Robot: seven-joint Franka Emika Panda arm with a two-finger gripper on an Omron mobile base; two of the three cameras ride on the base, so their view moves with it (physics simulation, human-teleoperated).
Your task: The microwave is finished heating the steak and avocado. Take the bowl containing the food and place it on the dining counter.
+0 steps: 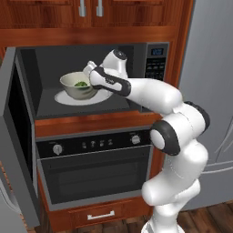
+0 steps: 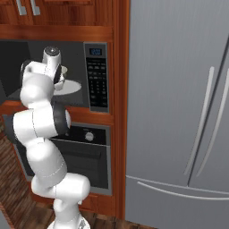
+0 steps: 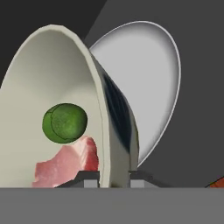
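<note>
Left base view has the microwave point(image 1: 91, 82) with its door point(image 1: 18, 136) swung wide at the far left, leaving the cavity mouth open in front of the gripper point(image 1: 91, 75). Inside, the bowl point(image 1: 78, 85) sits above the flat white plate point(image 1: 68, 98), tipped a little, with dark cavity wall behind and to its left; the oven point(image 1: 95, 168) lies below. The forearm reaches in from the right, elbow bent outside the opening. Right base view hides most of the bowl behind the arm and adds the keypad panel point(image 2: 95, 76) and the steel fridge point(image 2: 179, 112) to the right. Hand view shows the bowl wall standing between the two fingertips point(image 3: 87, 178), one inside and one outside, clamped on the rim. The avocado point(image 3: 64, 123) sits just beyond the inner finger, the steak point(image 3: 70, 164) beside it, nearer that finger
</note>
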